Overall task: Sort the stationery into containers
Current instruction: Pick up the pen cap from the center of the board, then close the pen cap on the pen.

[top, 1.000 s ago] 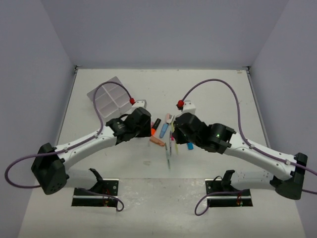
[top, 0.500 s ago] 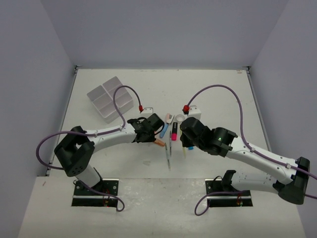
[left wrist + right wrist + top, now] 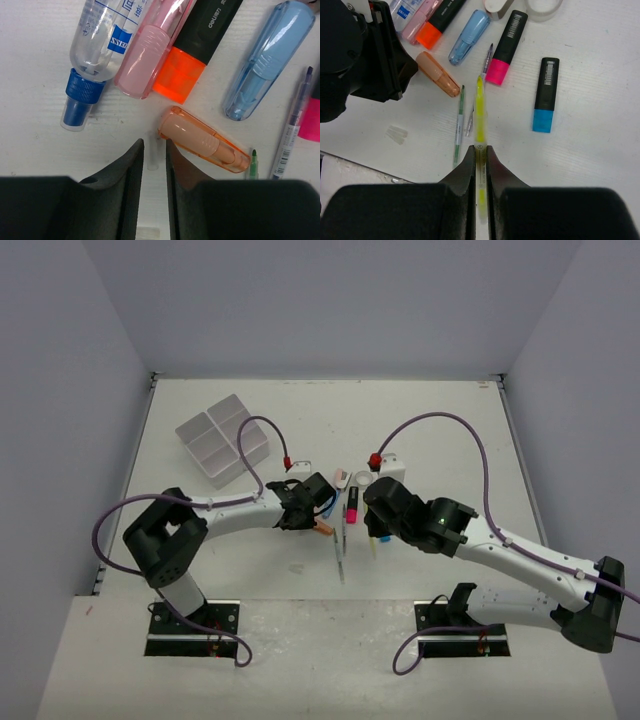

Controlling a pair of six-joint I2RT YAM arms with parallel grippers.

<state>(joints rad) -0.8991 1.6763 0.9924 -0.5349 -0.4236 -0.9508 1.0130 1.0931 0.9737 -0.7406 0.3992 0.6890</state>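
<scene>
The stationery lies in a cluster at the table's centre. My left gripper (image 3: 154, 142) sits low over it, jaws a narrow gap apart around a small clear cap (image 3: 152, 157) that touches neither finger. A peach highlighter (image 3: 202, 145) lies just right of its right finger. Beyond are a clear glue bottle (image 3: 95, 45), pink highlighter (image 3: 150, 55), orange highlighter (image 3: 192, 55) and blue highlighter (image 3: 267, 60). My right gripper (image 3: 480, 149) is shut on the yellow pen (image 3: 480, 110), which points away over the table. The containers are one white four-compartment tray (image 3: 222, 438) at the far left.
Near the yellow pen lie a thin green pen (image 3: 459, 125), a pink-tipped black highlighter (image 3: 504, 47), a blue-tipped black highlighter (image 3: 543, 95) and a clear tape roll (image 3: 542, 5). Clear caps (image 3: 397, 134) lie at the near left. The two wrists are close together.
The left gripper has come down beside the peach highlighter and its jaws have narrowed. The left elbow has swung inward. The right gripper shifted slightly right, still holding the yellow pen.
</scene>
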